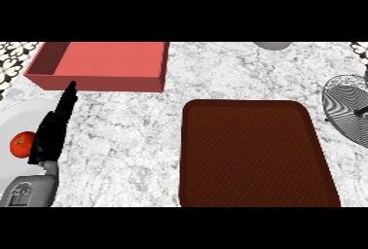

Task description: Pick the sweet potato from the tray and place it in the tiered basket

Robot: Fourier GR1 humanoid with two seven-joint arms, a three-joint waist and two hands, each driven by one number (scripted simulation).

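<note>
The dark brown tray (251, 155) lies on the marble counter, right of centre, and its surface is bare. No sweet potato shows anywhere in the head view. The wire tiered basket (348, 109) is cut off by the right edge, just beyond the tray's far right corner. My left hand (54, 131) rests at the left side with straight fingers pointing up, open and holding nothing, well apart from the tray. My right hand is out of view.
A red open box (108, 65) stands at the back left, just beyond my left fingertips. A red tomato (22, 144) sits on a white plate (14, 116) at the left edge. A grey object (271, 45) shows at the back.
</note>
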